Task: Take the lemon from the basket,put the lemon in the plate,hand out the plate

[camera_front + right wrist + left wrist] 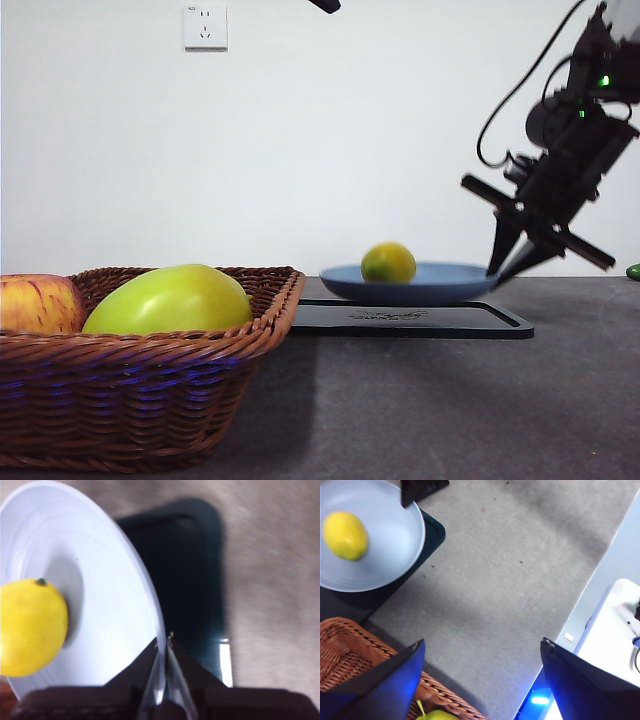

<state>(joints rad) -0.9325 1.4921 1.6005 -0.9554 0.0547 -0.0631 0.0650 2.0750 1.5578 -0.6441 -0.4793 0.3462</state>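
Note:
The lemon (388, 262) (345, 535) (31, 627) lies in the light-blue plate (450, 281) (395, 540) (100, 555), which sits over a flat black tray (420, 320). My right gripper (505, 266) (163, 641) reaches down from the right, shut on the plate's right rim. Its dark tip also shows at the plate's edge in the left wrist view. My left gripper (482, 645) hangs open high above the table, near a corner of the wicker basket (150, 380) (350, 650), with nothing between its jaws.
The basket at the front left holds a large green-yellow fruit (170, 300) and a red-yellow apple (38, 305). The black tray (190, 570) lies under the plate. A white device (615, 635) stands past the table's edge. A wall socket (205, 27) is behind.

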